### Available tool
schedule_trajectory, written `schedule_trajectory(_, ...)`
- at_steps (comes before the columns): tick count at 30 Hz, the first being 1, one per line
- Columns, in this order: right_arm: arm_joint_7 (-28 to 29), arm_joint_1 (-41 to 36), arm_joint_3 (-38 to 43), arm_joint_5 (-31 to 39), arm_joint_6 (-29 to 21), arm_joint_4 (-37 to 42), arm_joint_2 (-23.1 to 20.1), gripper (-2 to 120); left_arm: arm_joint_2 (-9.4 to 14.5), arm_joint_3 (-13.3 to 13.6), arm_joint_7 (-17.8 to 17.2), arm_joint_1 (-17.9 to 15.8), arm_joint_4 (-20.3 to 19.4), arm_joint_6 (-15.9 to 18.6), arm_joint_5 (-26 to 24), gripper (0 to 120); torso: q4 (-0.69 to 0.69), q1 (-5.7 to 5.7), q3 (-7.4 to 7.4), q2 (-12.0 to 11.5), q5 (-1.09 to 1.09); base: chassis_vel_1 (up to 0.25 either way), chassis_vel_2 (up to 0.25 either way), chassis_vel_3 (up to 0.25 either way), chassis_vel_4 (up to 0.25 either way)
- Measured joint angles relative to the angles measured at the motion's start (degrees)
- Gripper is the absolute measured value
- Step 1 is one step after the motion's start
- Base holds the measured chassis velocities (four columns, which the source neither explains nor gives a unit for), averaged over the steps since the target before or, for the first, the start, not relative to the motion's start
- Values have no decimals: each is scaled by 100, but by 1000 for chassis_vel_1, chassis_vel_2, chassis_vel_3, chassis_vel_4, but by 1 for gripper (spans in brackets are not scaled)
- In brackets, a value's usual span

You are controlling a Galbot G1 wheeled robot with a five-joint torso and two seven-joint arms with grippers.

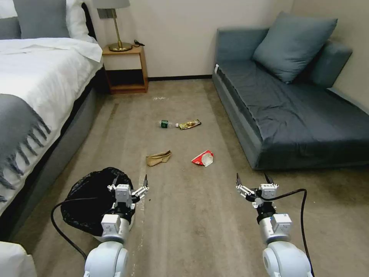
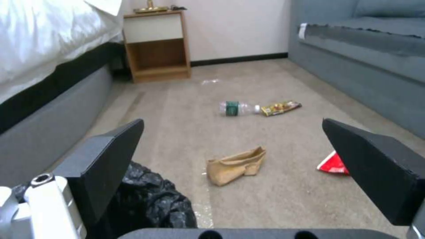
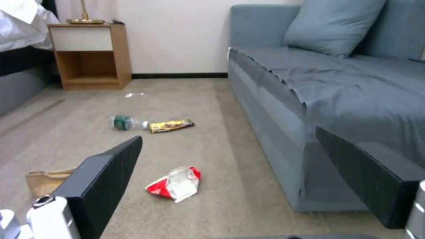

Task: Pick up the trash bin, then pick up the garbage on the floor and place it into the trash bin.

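Note:
The trash bin point(image 1: 86, 202), white and lined with a black bag point(image 2: 152, 200), stands on the carpet at the near left. My left gripper point(image 1: 130, 181) hovers open over its right rim. My right gripper point(image 1: 252, 178) is open above bare carpet at the near right. The garbage lies ahead of both grippers. A crumpled brown paper bag point(image 1: 158, 158) and a red-and-white wrapper point(image 1: 203, 158) are the nearer pieces. Farther off, a clear bottle with a green label point(image 1: 166, 124) lies next to a gold snack wrapper point(image 1: 190, 124).
A bed point(image 1: 38, 84) runs along the left, and a wooden nightstand point(image 1: 125, 69) with a lamp stands against the far wall. A grey-blue sofa point(image 1: 292, 111) lines the right. A small white scrap point(image 1: 158, 98) lies on the open carpet point(image 1: 192, 215) between the bed and sofa.

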Motion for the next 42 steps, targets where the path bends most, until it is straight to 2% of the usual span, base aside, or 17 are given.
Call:
schedule_trajectory(2,-8,-307,4,136,85,210,7,100,234,84,-288,-95,-211,158,-302,100,-2,0,0,0,0,0,0,0,0)
schedule_trajectory(3,-8,-307,4,136,85,210,7,100,234,84,-288,-95,-211,158,-302,100,-2,0,0,0,0,0,0,0,0)
schedule_trajectory(6,-28,-888,28,406,251,617,25,100,679,265,-855,-260,-596,485,-890,100,-3,0,0,0,-1,0,0,0,0)
schedule_trajectory(7,-28,-888,28,406,251,617,25,100,679,265,-855,-260,-596,485,-890,100,-3,0,0,0,-1,0,0,0,0)
schedule_trajectory(10,-52,-1501,45,686,424,1045,43,100,1148,450,-1451,-434,-1002,823,-1511,100,-2,0,-1,0,-1,0,0,0,0)
schedule_trajectory(12,-58,-1628,48,743,459,1131,48,100,1247,490,-1574,-470,-1089,892,-1639,100,-2,0,-1,0,-1,0,0,0,0)
schedule_trajectory(15,-75,-2060,65,941,584,1433,62,100,1564,615,-1976,-589,-1363,1120,-2058,100,-2,0,0,0,-1,0,0,0,0)
schedule_trajectory(16,-87,-2415,80,1104,684,1677,75,100,1850,727,-2337,-693,-1610,1324,-2433,100,-2,0,-1,0,0,0,0,0,0)
schedule_trajectory(17,-87,-2415,80,1104,684,1677,75,100,1850,727,-2337,-693,-1610,1324,-2433,100,-2,0,-1,0,0,0,0,0,0)
schedule_trajectory(20,-111,-2965,93,1354,838,2061,94,100,2270,895,-2869,-849,-1978,1632,-2990,100,-2,0,-1,0,0,0,0,0,0)
schedule_trajectory(22,-116,-3106,99,1419,877,2159,98,100,2366,933,-2988,-884,-2057,1696,-3114,99,-2,0,-1,0,-1,0,0,0,0)
schedule_trajectory(24,95,-3387,275,1777,908,2409,-31,100,2708,1062,-3415,-1011,-2354,1938,-3559,99,-2,0,-1,0,-4,0,0,0,0)
schedule_trajectory(26,169,-3416,300,1844,936,2419,-77,100,2880,1028,-3670,-981,-2300,1818,-3661,98,-4,0,-1,1,4,0,0,0,0)
schedule_trajectory(29,190,-3417,297,1845,966,2417,-85,100,2988,988,-3811,-901,-2162,1692,-3682,98,-2,0,0,0,-3,0,0,0,0)
schedule_trajectory(36,222,-3349,258,1810,980,2363,-73,100,3247,918,-3873,-821,-1890,1495,-3697,98,-2,0,-1,0,0,0,0,0,0)
schedule_trajectory(40,224,-3298,251,1793,980,2327,-72,100,3456,888,-4007,-836,-1764,1573,-4094,98,-2,0,0,0,0,0,0,0,0)
schedule_trajectory(42,238,-3245,252,1782,981,2279,-90,100,3671,786,-4193,-841,-1646,1730,-4574,98,-2,0,0,0,-2,0,0,0,0)
